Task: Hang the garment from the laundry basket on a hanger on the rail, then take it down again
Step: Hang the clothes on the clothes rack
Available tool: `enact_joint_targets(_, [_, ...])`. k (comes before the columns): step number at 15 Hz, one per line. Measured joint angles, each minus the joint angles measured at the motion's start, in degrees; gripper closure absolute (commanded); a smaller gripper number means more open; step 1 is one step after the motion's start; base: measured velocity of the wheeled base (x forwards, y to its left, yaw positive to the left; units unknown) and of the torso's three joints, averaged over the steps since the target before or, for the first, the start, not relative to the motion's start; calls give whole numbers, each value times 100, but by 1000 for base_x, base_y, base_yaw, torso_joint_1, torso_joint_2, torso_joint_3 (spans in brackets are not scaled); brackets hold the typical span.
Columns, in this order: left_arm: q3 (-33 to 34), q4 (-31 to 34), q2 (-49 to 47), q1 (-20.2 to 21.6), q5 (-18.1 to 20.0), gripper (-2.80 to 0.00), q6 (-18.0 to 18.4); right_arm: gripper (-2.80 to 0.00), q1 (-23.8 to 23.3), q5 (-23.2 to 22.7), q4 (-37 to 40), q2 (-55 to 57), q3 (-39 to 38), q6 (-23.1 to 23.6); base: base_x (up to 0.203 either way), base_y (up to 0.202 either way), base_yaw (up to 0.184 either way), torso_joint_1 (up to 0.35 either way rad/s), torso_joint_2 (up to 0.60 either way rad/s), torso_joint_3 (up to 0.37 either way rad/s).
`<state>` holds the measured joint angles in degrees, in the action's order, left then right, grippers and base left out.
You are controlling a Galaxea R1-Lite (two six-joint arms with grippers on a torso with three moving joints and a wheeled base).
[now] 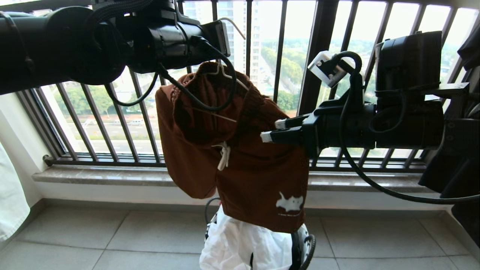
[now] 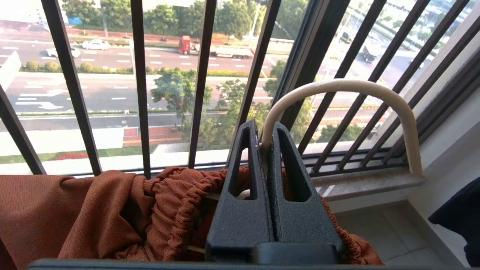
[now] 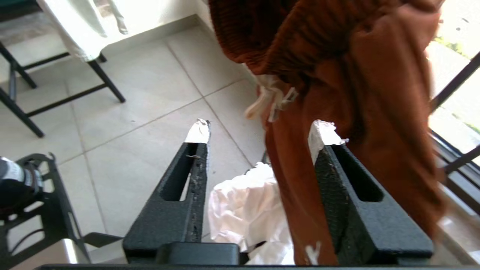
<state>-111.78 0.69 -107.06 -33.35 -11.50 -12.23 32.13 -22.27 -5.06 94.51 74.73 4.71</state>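
The garment [image 1: 240,168], rust-brown shorts with a white drawstring and a white animal print, hangs in mid-air on the cream hanger [image 1: 225,73]. My left gripper [image 2: 264,127] is shut on the hanger's hook [image 2: 348,86], just above the gathered waistband [image 2: 176,198]. From the right, my right gripper [image 1: 272,130] stands open at the side of the shorts. Nothing lies between its taped fingertips [image 3: 198,131]. Below, the laundry basket [image 1: 305,247] holds a white cloth [image 1: 243,243]. The rail is out of view.
A black balustrade [image 1: 281,56] and a stone sill [image 1: 112,174] stand close behind the shorts. A white cloth [image 1: 11,198] hangs at the far left and dark clothing [image 1: 461,180] at the right. Black stand legs [image 3: 105,78] cross the tiled floor.
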Motion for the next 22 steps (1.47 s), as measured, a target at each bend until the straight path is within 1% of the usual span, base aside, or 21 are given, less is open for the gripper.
enact_joint_targets(1, [15,-180,2,4,-40,0,-23,0,116,11,2,-2,21,-176,0,0,0,0,0,0])
enact_joint_targets(3, [39,-229,30,4,-177,0,-106,0,449,58,0,20,97,-640,0,0,0,0,0,0])
enact_joint_targets(4, [41,-235,43,4,-289,0,-263,0,647,126,-4,55,126,-856,0,0,0,0,0,0])
enact_joint_targets(5, [41,-249,57,1,-403,0,-448,0,873,291,-19,120,158,-1015,0,0,0,0,0,0])
enact_joint_targets(7, [39,-248,102,-17,-493,0,-769,0,1304,922,-434,347,182,-1285,0,0,0,0,0,0])
enact_joint_targets(9, [28,-256,187,-68,-620,0,-981,0,1695,1669,-1184,655,189,-1622,0,0,0,0,0,0])
enact_joint_targets(11, [26,-248,278,-198,-714,0,-1067,0,1947,2038,-1533,862,179,-1740,0,0,0,0,0,0])
enact_joint_targets(12, [23,-248,317,-272,-812,0,-1068,0,2039,2072,-1552,925,176,-1827,0,0,0,0,0,0])
enact_joint_targets(15, [14,-301,408,-327,-840,0,-1158,0,2145,2079,-1584,998,37,-1871,0,0,0,0,0,0])
enact_joint_targets(16, [13,-316,458,-338,-816,0,-1226,0,2147,2005,-1738,1009,-86,-1794,0,0,0,0,0,0])
enact_joint_targets(18, [12,-316,558,-406,-807,0,-1253,0,2096,1768,-2281,1056,-338,-1612,0,0,0,0,0,0])
enact_joint_targets(19, [12,-311,600,-424,-799,0,-1257,0,2066,1740,-2493,1115,-409,-1506,0,0,0,0,0,0])
enact_joint_targets(21, [15,-280,686,-440,-796,0,-1267,0,2020,1732,-2783,1294,-450,-1458,0,0,0,0,0,0])
enact_joint_targets(22, [20,-265,724,-447,-801,0,-1269,0,1983,1737,-3045,1404,-450,-1448,0,0,0,0,0,0])
